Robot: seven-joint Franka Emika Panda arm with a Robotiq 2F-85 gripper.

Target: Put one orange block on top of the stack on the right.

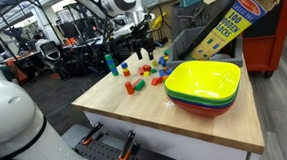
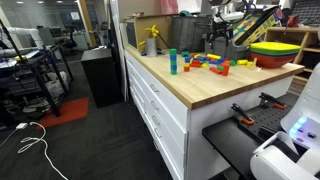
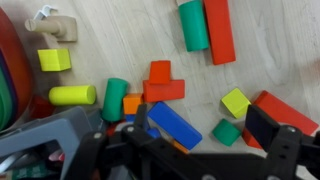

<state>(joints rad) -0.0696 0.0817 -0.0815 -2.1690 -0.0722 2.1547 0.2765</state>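
A stack of bowls (image 1: 206,84), yellow-green on top, sits on the wooden tabletop (image 1: 186,125). Just beside the bowls lie a few orange-red blocks (image 1: 136,86). Farther from the bowls, a stack of green and blue blocks stands upright near small coloured blocks (image 1: 148,66), and the hand (image 1: 138,42) hangs above them.

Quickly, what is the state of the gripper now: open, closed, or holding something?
Gripper: open, jaws wide apart, holding nothing.
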